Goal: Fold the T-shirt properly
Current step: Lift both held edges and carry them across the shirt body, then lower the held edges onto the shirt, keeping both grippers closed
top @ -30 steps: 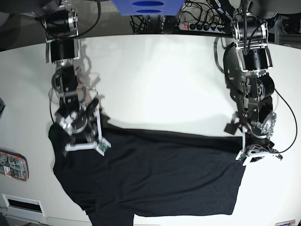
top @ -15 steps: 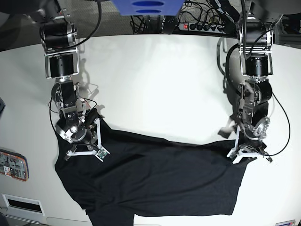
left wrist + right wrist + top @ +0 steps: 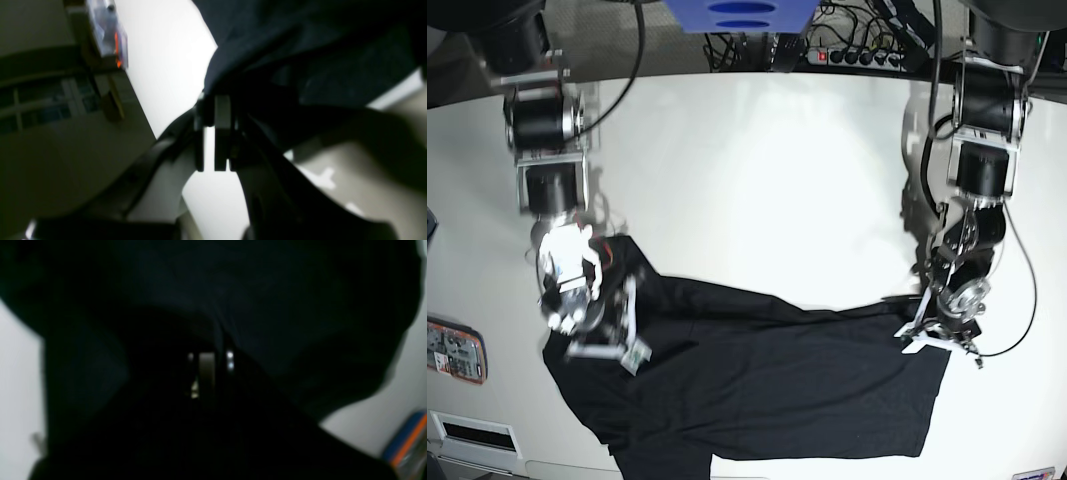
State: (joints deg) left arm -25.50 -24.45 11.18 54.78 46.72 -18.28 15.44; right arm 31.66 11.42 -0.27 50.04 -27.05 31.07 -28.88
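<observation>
There is one T-shirt (image 3: 767, 385) and it is black; there are two robot arms, one on each side of the white table (image 3: 757, 170). The right gripper (image 3: 605, 345) is on the left side of the base view; its arm reaches down from the far edge and bends over the shirt's left top corner; its jaws are closed on the cloth. The left gripper (image 3: 937, 335) is on the right side; its arm hangs down from the far edge too, and its jaws are pinched shut on the shirt's right top corner. The shirt lies at the near side of the table; its long way runs left to right; its far edge sags a little between the two grippers; a flap hangs off the near left edge.
</observation>
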